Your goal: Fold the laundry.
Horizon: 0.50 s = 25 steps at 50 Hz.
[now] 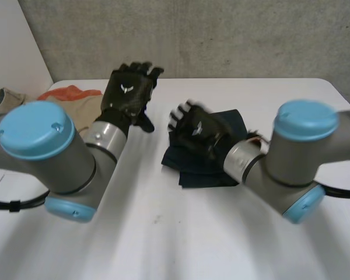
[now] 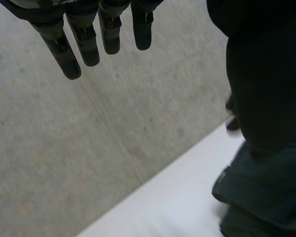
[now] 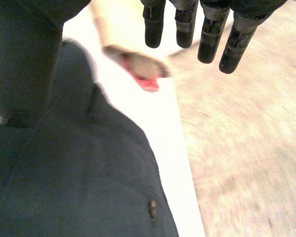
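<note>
Cloth, dark and folded, lies right of the table's middle, beneath the right hand, whose fingers hang straight and spread, gripping nothing. The left hand is raised, fingers straight too, near the pile. A careless sweep of the right hand could drag those folds apart, I'd say.

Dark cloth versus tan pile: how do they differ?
The dark cloth is navy and lies folded near the white table's middle, beneath the right hand. The tan pile is bunched at the far left edge with an orange piece, beside the left hand. Both rest on it, ungripped.
</note>
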Tool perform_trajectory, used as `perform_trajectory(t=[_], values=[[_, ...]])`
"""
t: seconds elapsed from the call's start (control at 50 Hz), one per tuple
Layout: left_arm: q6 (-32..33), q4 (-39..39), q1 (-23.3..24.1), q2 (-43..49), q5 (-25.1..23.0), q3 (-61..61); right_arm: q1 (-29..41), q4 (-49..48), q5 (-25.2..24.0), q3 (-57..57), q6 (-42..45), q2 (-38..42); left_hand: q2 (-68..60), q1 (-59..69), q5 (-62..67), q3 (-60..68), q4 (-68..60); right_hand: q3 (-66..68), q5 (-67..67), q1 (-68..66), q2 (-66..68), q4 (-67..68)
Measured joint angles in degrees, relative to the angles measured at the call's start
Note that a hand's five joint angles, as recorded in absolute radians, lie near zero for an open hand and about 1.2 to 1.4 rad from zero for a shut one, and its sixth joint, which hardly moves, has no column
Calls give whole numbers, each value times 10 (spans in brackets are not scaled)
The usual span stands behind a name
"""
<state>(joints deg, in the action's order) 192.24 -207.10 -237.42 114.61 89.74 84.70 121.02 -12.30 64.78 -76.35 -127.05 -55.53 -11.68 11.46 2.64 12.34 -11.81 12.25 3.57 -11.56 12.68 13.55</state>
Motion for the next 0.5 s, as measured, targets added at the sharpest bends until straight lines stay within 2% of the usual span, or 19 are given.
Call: perform_trajectory(t=[0.06, 0.1, 0.12, 0.16, 0.2, 0.32, 0.5], values=[[0, 3, 4, 8, 0, -41, -19, 5, 40, 0, -205, -60, 0, 0, 0, 0, 0, 0, -2, 0, 0, 0], [-2, 9, 10, 19, 0, -68, -41, 16, 58, 0, -308, -86, 0, 0, 0, 0, 0, 0, -2, 0, 0, 0], [-2, 11, 11, 22, 0, -73, -47, 19, 61, 0, -326, -91, 0, 0, 0, 0, 0, 0, -2, 0, 0, 0], [-8, 27, 25, 48, -3, -117, -87, 47, 78, 2, -429, -110, 0, 0, 0, 0, 0, 0, -2, 0, 0, 0], [-12, 43, 37, 71, -5, -150, -111, 69, 85, 7, -473, -116, 0, 0, 0, 0, 0, 0, -2, 0, 0, 0], [-20, 118, 67, 167, -14, -267, -148, 124, 93, 43, -513, -85, 0, 0, 0, 0, 0, 0, -2, 0, 0, 0], [-22, 243, 75, 306, -14, -416, -148, 188, 72, 138, -490, 45, 0, 0, 0, 0, 0, 0, -2, 0, 0, 0]])
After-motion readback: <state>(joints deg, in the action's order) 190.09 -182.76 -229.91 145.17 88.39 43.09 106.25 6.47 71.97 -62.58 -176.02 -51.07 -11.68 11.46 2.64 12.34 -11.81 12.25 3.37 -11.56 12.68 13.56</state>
